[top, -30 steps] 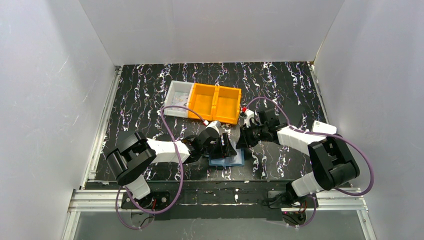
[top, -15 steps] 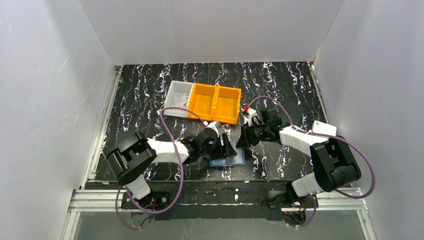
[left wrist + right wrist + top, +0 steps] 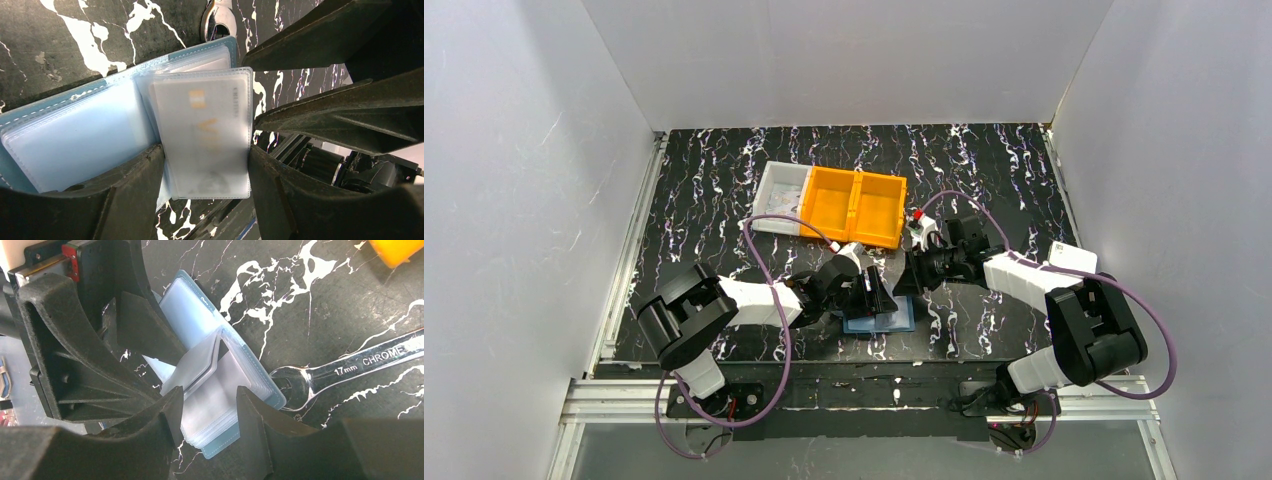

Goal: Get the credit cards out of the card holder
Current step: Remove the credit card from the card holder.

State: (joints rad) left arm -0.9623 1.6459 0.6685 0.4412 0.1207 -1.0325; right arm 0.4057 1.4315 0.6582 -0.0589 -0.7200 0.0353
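left gripper (image 3: 205,152) is pinching one clear sleeve (image 3: 200,90) by two opposite edges, with its jaws pressing in from both sides. a credit card (image 3: 205,130) is sitting inside this sleeve. i am judging that the gripper is holding the leaf this way to separate one pocket from the others, so that the other arm can reach the card. the card holder (image 3: 85,135) is lying open on the table (image 3: 984,170), close to the near edge and between the two arms. if more cards are hiding in the stacked sleeves, i cannot count them.

more to the right, the right gripper (image 3: 207,400) is hanging over the right half of the holder with its jaws spread and nothing between them. i cannot tell if it is touching the stack. probably it is lining up to pull the card out. further back, a wrench (image 3: 350,367) is lying with its head just beside the holder's corner.

the left wrist view is showing the card's face, with a gold chip and faded letters. the right wrist view is not showing this, but it is showing that the sleeve is tilting up from the stack like a turning page. the top view is showing only that both grippers are meeting over the holder and covering most of it, with orange bins (image 3: 854,205) standing well behind.
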